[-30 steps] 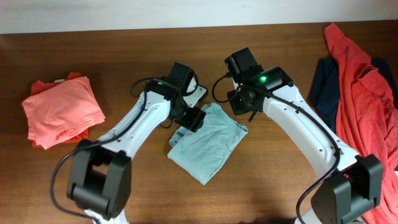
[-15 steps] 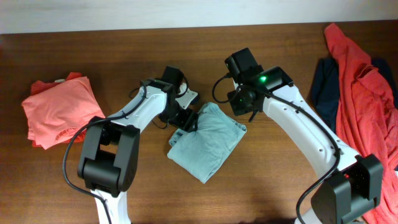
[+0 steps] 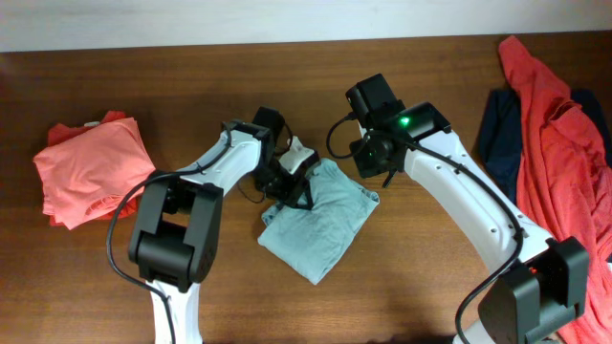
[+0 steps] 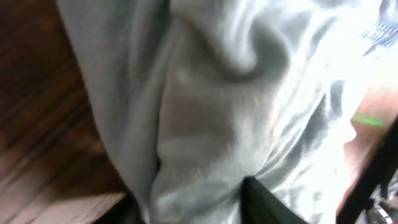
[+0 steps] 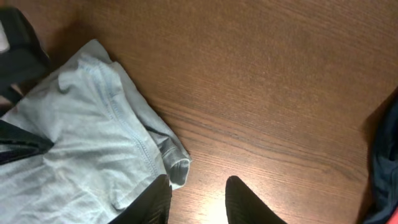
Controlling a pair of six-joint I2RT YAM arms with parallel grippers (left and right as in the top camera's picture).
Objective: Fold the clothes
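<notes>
While the pale grey-blue T-shirt (image 3: 320, 225) is lying folded into a compact rectangle near the middle of the worktop (image 3: 191, 86), a little toward the front edge and turned at a slant, the work on it is looking close to finished. At its upper left edge the left gripper (image 3: 298, 182) is sitting right down on the cloth. From its own camera the fabric is filling most of the view, bunched up close, and I cannot tell whether the jaws are clamping it or only pressing against it. Just beside the shirt's far right corner, the right gripper (image 5: 196, 202) is hovering over bare wood with its jaws apart and nothing between them. Farther off, by the left edge, a stack of coral-red garments (image 3: 96, 172) is sitting folded, so that part is reading as done. Toward the far right corner a coral-red tee (image 3: 555, 134) is sprawling unfolded, overlapping a navy piece (image 3: 497, 129). By my reckoning roughly half is being accounted for: the grey-blue shirt is wanting only a last tidy or a move aside, and those two pieces are not yet begun.
</notes>
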